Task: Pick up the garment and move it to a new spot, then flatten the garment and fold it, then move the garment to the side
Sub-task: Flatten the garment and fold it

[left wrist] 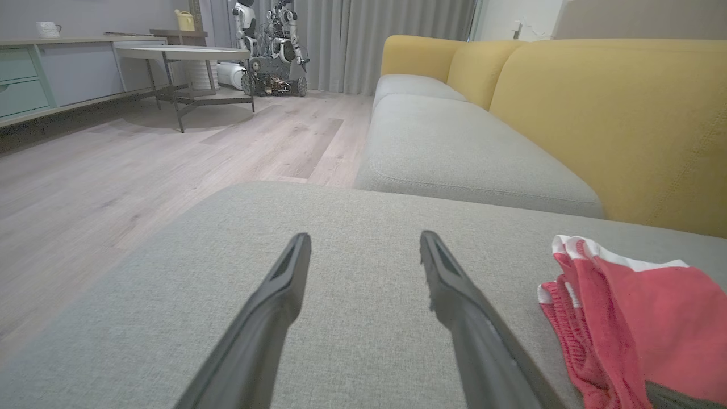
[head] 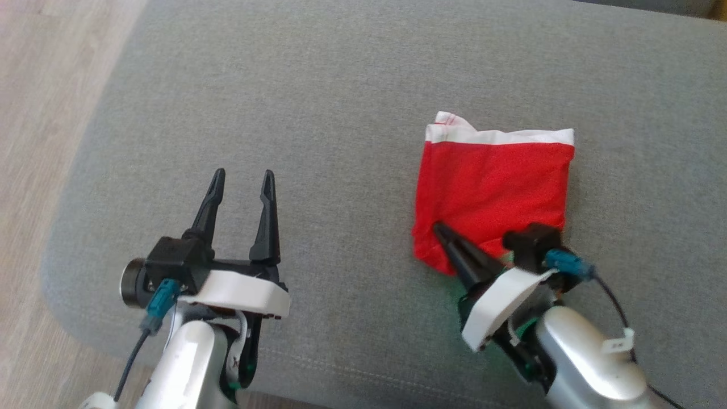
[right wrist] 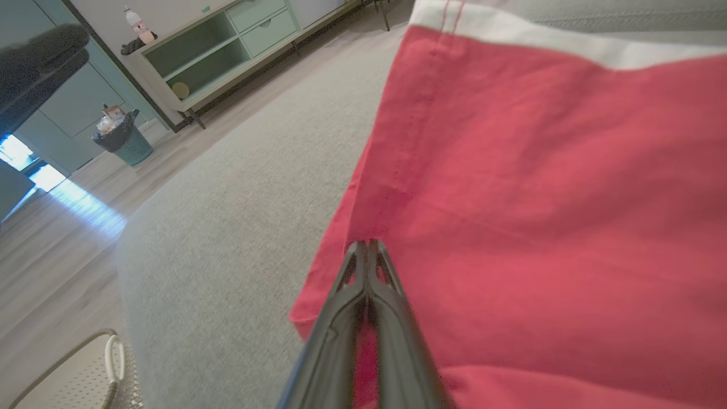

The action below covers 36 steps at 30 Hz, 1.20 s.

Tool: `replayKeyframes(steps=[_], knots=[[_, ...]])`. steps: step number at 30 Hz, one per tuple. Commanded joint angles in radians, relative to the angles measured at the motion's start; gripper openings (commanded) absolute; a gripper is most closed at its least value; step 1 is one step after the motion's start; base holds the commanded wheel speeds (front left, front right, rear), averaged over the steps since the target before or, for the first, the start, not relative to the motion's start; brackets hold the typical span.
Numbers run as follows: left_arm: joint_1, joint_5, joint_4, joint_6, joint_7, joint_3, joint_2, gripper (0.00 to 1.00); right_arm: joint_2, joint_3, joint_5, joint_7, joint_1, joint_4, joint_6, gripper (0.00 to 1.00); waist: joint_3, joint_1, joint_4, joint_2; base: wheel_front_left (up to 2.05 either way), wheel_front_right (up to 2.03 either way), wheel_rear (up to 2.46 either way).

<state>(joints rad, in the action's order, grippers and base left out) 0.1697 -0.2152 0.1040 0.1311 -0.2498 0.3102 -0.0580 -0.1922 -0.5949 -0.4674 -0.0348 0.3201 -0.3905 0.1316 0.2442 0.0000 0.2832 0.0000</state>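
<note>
Garment: the garment (head: 494, 187) lies folded into a near-square red packet on the grey cushion (head: 318, 113), to my right of its middle, white band along the far edge.
Lie of it: no strong long axis; the white band runs left to right, and the folded edges face me and my left.
Right fingers: my right gripper (head: 440, 230) is pressed together at the near-left corner, tips on the red cloth, which puckers toward them, so I judge they pinch a fold.
Direction: from these tips the packet spreads away and to my right.
Left fingers: my left gripper (head: 243, 176) is spread wide above bare cushion, well apart from the garment, which lies to its right.
Nearer arm: the right.
Coming move: probably a drag or lift sideways; the cushion's open space is to my left.
</note>
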Motion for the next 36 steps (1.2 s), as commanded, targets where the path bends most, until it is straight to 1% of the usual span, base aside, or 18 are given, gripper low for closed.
replayKeyframes(steps=[1, 5, 9, 12, 16, 17, 19, 20, 24, 27, 31, 36], knots=[[0.025, 0.002, -0.036, 0.000, -0.012, -0.038, -0.005, 1.00, 0.017, -0.032, -0.009, -0.005, 0.002, 0.027, -0.001, 0.00, 0.001, 0.0000, -0.008, 0.0000, 0.00, 0.00, 0.00], [0.020, 0.008, -0.038, -0.001, -0.012, -0.046, -0.004, 1.00, 0.023, -0.091, -0.038, -0.014, -0.008, 0.036, -0.001, 0.00, -0.001, 0.0000, -0.035, 0.0000, 0.00, 0.00, 0.00], [0.014, 0.015, -0.038, -0.002, -0.012, -0.060, -0.009, 1.00, 0.019, -0.106, -0.049, -0.055, 0.007, 0.079, -0.001, 0.00, -0.008, 0.0000, -0.074, 0.0000, 0.00, 0.00, 0.00], [0.006, 0.020, -0.036, 0.000, -0.012, -0.072, -0.018, 1.00, 0.013, -0.080, -0.046, -0.087, 0.012, 0.133, -0.001, 0.00, -0.020, 0.0000, -0.107, 0.0000, 0.00, 0.00, 0.00], [-0.003, 0.025, -0.037, 0.001, -0.012, -0.085, -0.030, 1.00, 0.001, 0.019, -0.024, -0.110, -0.011, 0.207, -0.001, 0.00, -0.035, 0.0000, -0.149, 0.0000, 0.00, 0.00, 0.00], [-0.005, 0.026, -0.038, 0.002, -0.012, -0.087, -0.033, 1.00, -0.001, 0.054, -0.015, -0.111, -0.021, 0.224, -0.001, 0.08, -0.038, 0.0000, -0.159, 0.0000, 0.00, 0.00, 0.00], [-0.010, 0.027, -0.039, 0.002, -0.012, -0.093, -0.039, 1.00, -0.002, 0.132, 0.004, -0.107, -0.046, 0.254, -0.001, 0.49, -0.045, 0.0000, -0.178, 0.0000, 0.00, 0.00, 0.00], [-0.013, 0.028, -0.039, 0.003, -0.012, -0.095, -0.043, 1.00, -0.002, 0.174, 0.018, -0.106, -0.059, 0.269, -0.001, 1.00, -0.049, 0.0000, -0.187, 0.0000, 0.00, 0.00, 0.00], [-0.028, 0.030, -0.040, 0.008, -0.012, -0.103, -0.057, 1.00, 0.006, 0.332, 0.074, -0.093, -0.116, 0.325, -0.001, 1.00, -0.065, 0.0000, -0.219, 0.0000, 0.00, 0.00, 0.00], [-0.042, 0.031, -0.042, 0.010, -0.012, -0.108, -0.070, 1.00, 0.014, 0.415, 0.118, -0.079, -0.156, 0.365, -0.001, 1.00, -0.080, 0.0000, -0.241, 0.0000, 0.00, 0.00, 0.00], [-0.066, 0.033, -0.051, 0.013, -0.005, -0.108, -0.084, 1.00, 0.023, 0.486, 0.162, -0.050, -0.210, 0.411, -0.001, 1.00, -0.098, 0.0000, -0.263, 0.0000, 0.00, 0.00, 0.00], [-0.094, 0.034, -0.062, 0.017, 0.006, -0.105, -0.095, 1.00, 0.032, 0.531, 0.193, -0.019, -0.260, 0.445, -0.001, 1.00, -0.117, 0.0000, -0.276, 0.0000, 0.00, 0.00, 0.00]])
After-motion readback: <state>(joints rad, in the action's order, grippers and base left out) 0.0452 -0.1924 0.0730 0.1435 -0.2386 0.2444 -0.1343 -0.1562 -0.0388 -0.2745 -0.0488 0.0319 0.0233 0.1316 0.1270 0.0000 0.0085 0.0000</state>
